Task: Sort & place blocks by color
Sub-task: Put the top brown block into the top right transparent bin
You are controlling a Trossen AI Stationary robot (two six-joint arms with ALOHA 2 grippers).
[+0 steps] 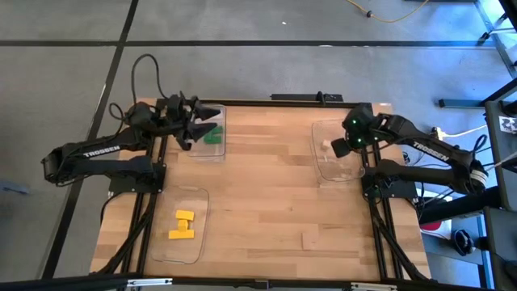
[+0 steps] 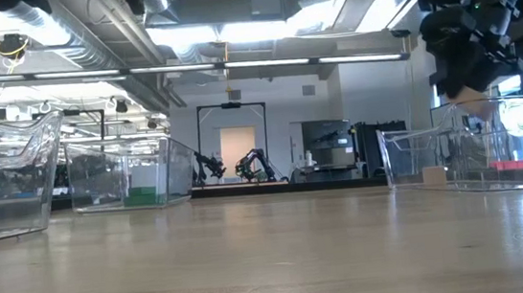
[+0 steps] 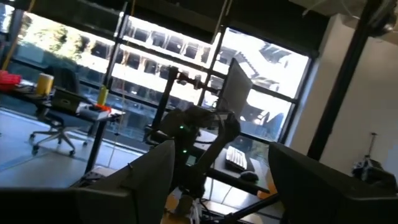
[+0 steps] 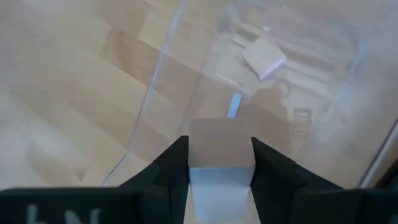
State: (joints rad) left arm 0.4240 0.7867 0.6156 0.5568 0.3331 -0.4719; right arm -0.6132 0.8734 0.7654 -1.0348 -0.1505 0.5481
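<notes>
My right gripper (image 1: 342, 145) hovers over the far-right clear tray (image 1: 323, 166), shut on a pale tan wooden cube (image 4: 221, 146). A second tan cube (image 4: 263, 56) lies on that tray's floor and also shows in the low view (image 2: 433, 176). My left gripper (image 1: 196, 123) is open and raised beside the far-left tray, where green blocks (image 1: 212, 135) rest on the bottom. Its wrist view looks level across the table, past both fingers (image 3: 152, 180), at the other arm. Two yellow blocks (image 1: 182, 226) lie in the near-left tray. My right gripper pinches the tan cube by two opposite side faces (image 4: 193, 152) between its two fingers. It comes from above, slanting down. The cube is lifted clear above the tray, and in the low view it shows just under the fingers (image 2: 473, 99).
Three clear trays stand on the wooden table: far left (image 1: 212, 149), near left (image 1: 198, 242) and far right. The table's middle (image 1: 266, 186) is bare wood. The tray walls (image 2: 15, 180) stand upright near the table's sides.
</notes>
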